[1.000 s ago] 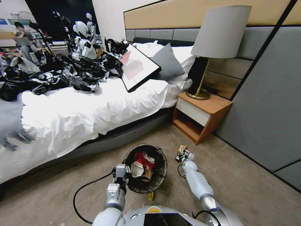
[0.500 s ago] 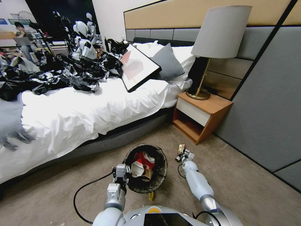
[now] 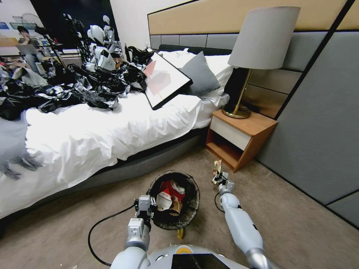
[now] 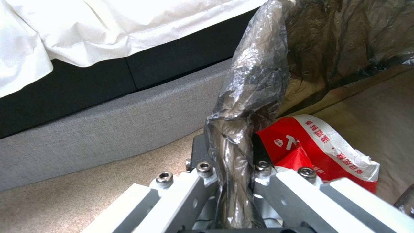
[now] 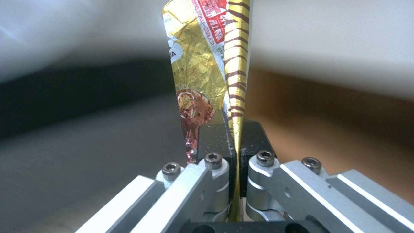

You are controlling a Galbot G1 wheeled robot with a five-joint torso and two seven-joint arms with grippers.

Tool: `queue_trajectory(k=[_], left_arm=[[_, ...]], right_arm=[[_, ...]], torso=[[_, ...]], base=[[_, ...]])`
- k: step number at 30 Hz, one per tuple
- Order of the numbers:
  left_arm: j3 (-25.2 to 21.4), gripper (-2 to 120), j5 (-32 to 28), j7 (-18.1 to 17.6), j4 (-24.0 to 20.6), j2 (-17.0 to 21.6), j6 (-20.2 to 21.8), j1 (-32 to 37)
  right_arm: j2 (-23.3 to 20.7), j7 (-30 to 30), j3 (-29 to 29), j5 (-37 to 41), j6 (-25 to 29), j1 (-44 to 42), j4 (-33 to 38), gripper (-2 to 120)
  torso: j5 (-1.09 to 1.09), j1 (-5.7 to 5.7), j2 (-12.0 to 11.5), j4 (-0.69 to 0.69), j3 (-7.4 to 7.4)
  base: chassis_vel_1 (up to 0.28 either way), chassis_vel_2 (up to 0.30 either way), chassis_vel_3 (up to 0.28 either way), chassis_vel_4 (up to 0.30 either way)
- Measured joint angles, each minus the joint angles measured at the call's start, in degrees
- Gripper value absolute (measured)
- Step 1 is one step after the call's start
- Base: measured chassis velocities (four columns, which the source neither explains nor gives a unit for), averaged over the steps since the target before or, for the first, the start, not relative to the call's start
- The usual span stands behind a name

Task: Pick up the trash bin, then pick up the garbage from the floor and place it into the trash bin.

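The trash bin [image 3: 192,210], lined with a black bag, sits low in front of me beside the bed. My left gripper [image 3: 149,204] is shut on its near-left rim; the left wrist view shows the liner-covered rim [image 4: 241,106] pinched in that gripper [image 4: 235,170]. Garbage lies inside the bin, including a red-and-white wrapper [image 3: 170,188] [image 4: 317,145]. My right gripper [image 3: 220,178] is to the right of the bin, shut on a gold-yellow snack packet [image 3: 217,168] [image 5: 205,64] held above the carpet. The right wrist view has the right gripper [image 5: 237,142] clamping the packet's lower edge. A small yellow scrap [image 3: 181,233] lies on the floor near the bin.
The bed [image 3: 93,138] runs along the left, with black plastic sheets [image 3: 74,89] and a framed picture [image 3: 164,80] on it. A wooden nightstand [image 3: 239,138] with a lamp [image 3: 258,48] stands ahead on the right. The grey wall panel [image 3: 318,130] closes the right side. A black cable [image 3: 101,224] loops over the carpet.
My right arm has lifted and stretched forward, raising the snack packet off the carpet. The left gripper and the bin have stayed in place.
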Motion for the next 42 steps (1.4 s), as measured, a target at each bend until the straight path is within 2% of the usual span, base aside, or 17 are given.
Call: queue_trajectory(k=[1,2,5,6,9,12,16,21,26,42], left_arm=[[0.1,0,0.0,0.0,0.1,0.0,0.0,0.0],[0.1,0,0.0,0.0,0.1,0.0,0.0,0.0],[0.4,0,0.0,0.0,0.3,0.0,0.0,-0.2],[0.4,0,0.0,0.0,0.3,0.0,0.0,-0.2],[0.6,0,-0.3,0.0,0.4,0.0,0.0,-0.3],[0.6,0,-0.5,0.0,0.4,0.1,0.0,-0.3],[0.6,0,-0.6,0.0,0.3,0.2,0.0,-0.4],[0.6,0,-0.7,0.0,0.3,0.1,0.1,-0.4],[0.6,0,-0.8,0.0,0.1,0.0,0.2,-0.8],[0.6,0,-0.9,0.0,-0.6,0.1,0.3,-0.6]], right_arm=[[-0.6,-1.6,-0.5,-0.3,0.7,-1.9,5.2,0],[-0.6,-1.6,-0.5,-0.3,0.7,-1.9,5.2,0],[-2.7,-8.7,-3.4,-0.4,4.9,-7.4,16.6,0],[-2.7,-8.7,-3.4,-0.4,4.9,-7.4,16.6,0],[-5.3,-12.2,-8.1,-0.9,7.3,-12.3,23.3,0],[-7.0,-12.4,-11.5,-2.3,8.0,-14.7,25.4,0],[-8.6,-12.6,-15.4,-5.0,9.3,-17.1,25.6,0],[-8.7,-12.6,-17.3,-6.3,10.0,-18.0,25.1,0],[-7.3,-12.6,-19.5,-9.1,12.2,-19.6,20.9,0],[-6.1,-12.8,-17.7,-9.1,14.8,-19.7,14.9,0]], torso=[[-0.01,0.00,0.0,-0.01,0.00],[-0.01,0.00,0.0,-0.01,0.00],[0.00,0.00,0.0,-0.01,0.00],[0.00,0.00,0.0,-0.01,0.00],[0.01,0.00,0.0,0.00,0.00],[-0.01,0.00,0.0,-0.01,0.00],[0.00,0.00,0.0,0.00,0.00],[0.00,0.00,0.0,0.00,0.00],[0.00,0.00,0.0,0.00,0.00],[0.00,0.00,0.0,0.00,0.00]], base=[[0.000,0.000,0.000,0.000],[0.000,0.000,0.000,0.000],[0.000,0.000,0.000,0.000],[0.000,0.000,0.000,0.000],[0.000,0.000,0.000,0.000],[0.000,0.000,0.000,0.000],[0.000,0.000,0.000,0.000],[0.000,0.000,0.000,0.000],[0.000,0.000,0.000,0.000],[0.000,0.000,0.000,0.000]])
